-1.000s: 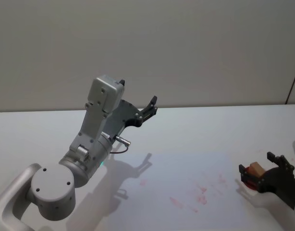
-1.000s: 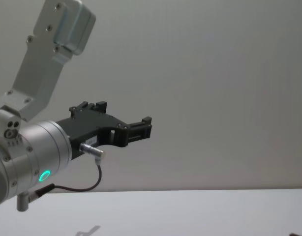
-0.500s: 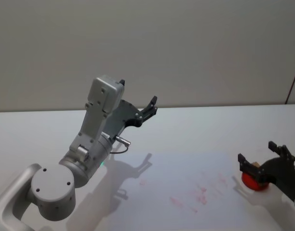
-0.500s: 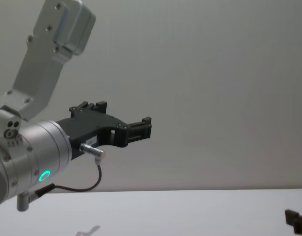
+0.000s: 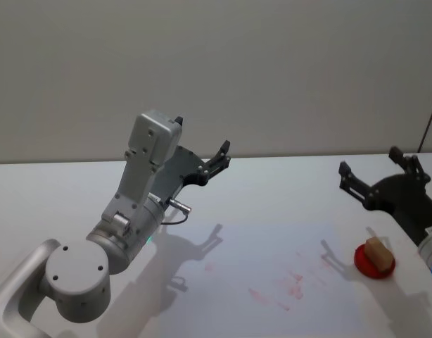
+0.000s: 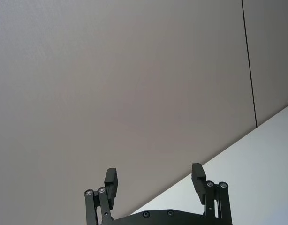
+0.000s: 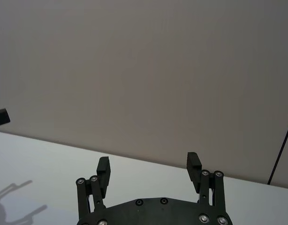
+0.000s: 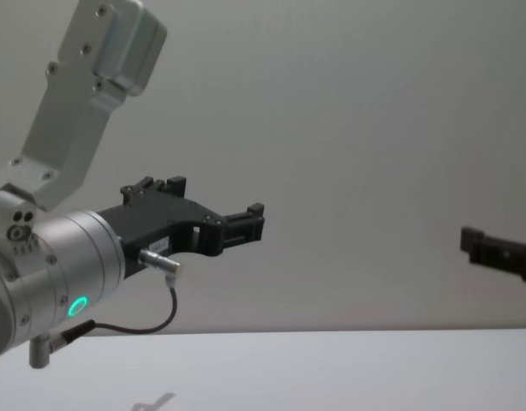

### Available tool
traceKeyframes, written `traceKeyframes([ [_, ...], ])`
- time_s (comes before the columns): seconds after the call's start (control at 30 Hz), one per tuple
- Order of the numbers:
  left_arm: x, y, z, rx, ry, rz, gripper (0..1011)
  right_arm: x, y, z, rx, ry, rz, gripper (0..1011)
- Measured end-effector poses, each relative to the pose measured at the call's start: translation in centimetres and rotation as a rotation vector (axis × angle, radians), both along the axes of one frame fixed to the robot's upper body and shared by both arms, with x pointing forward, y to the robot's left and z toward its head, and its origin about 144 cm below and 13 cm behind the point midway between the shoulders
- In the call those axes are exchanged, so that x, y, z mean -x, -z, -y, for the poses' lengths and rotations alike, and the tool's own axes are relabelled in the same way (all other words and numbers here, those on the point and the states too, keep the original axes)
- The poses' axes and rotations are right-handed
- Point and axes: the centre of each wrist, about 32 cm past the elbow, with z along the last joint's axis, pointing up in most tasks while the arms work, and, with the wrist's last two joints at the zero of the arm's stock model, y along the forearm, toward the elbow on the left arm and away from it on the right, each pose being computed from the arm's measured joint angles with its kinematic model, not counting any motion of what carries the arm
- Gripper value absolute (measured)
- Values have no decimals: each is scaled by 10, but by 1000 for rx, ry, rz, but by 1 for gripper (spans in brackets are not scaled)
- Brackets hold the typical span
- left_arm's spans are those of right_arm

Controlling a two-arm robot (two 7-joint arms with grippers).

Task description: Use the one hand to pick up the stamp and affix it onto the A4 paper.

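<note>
The stamp (image 5: 376, 249), a small wood-coloured block, stands upright on a round red pad (image 5: 365, 263) at the right of the table. My right gripper (image 5: 371, 165) hangs in the air above and behind it, open and holding nothing; its fingers (image 7: 194, 163) stand wide apart in the right wrist view, and its tip (image 8: 496, 249) enters the chest view from the right. The A4 paper (image 5: 237, 282) lies flat on the table's middle with several red marks (image 5: 293, 279) on it. My left gripper (image 5: 221, 155) is raised at the left, open (image 6: 154, 174) and parked (image 8: 246, 224).
The white table (image 5: 54, 190) runs back to a plain grey wall. My left arm's silver body (image 5: 131, 218) stands tall over the table's left part. The red pad sits just right of the paper's right edge.
My right gripper let go of the stamp on the red pad, opened, and rose up and back from it. The left arm has not moved.
</note>
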Motion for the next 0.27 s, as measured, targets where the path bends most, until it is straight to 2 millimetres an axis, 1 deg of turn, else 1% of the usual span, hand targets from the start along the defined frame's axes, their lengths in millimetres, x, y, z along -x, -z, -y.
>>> traceKeyframes([
  [0.27, 0, 0, 0, 0, 0, 0, 1001, -1, -4, -3, -13, 4, 18, 1001],
])
